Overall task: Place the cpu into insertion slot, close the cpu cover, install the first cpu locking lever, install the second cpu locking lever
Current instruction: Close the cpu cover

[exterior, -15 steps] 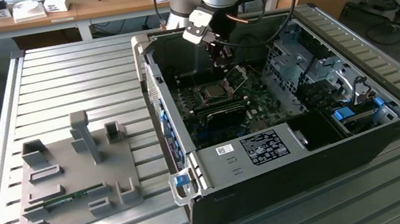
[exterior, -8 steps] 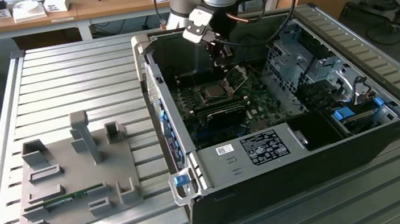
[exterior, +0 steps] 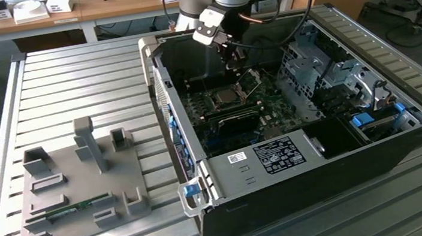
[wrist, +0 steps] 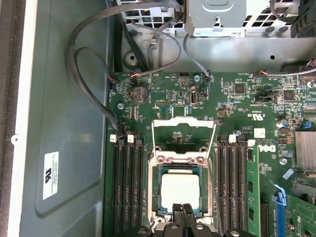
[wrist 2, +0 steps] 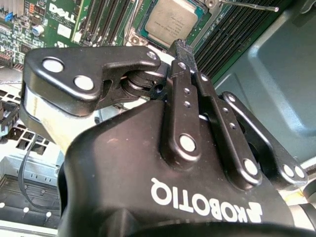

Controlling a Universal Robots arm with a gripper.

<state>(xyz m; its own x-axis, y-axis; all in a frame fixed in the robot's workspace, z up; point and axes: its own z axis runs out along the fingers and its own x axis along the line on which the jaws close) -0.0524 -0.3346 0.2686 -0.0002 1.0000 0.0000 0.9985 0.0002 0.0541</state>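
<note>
The cpu (wrist: 180, 190) already sits flat in the insertion slot (wrist: 159, 198) on the green motherboard (wrist: 237, 108), its silvery top showing and square to the socket's rim. The gripper (wrist: 185, 213) hangs low inside the open computer case (exterior: 301, 191), which rests on the slatted metal bench (exterior: 68, 69). Its 2 fingers (wrist 2: 183, 74) are pressed together with nothing between them.

In the first wrist view the closed tips stand just at the chip's near edge, roughly on its centre line. Whether they touch the metal top cannot be told.

The cpu cover (wrist: 183, 119) is not down. It is swung up and back, and its hinge is on the side of the socket away from the fingers. So the order along 1 line is fingers, chip, hinge, then the cover's free edge farthest off. In the exterior view the cover (exterior: 251, 83) stands tilted just below the gripper (exterior: 235, 61), on the exterior view's right of the chip (exterior: 229, 96). The long black memory slots (wrist: 128, 187) run parallel to that line on both sides.
</note>
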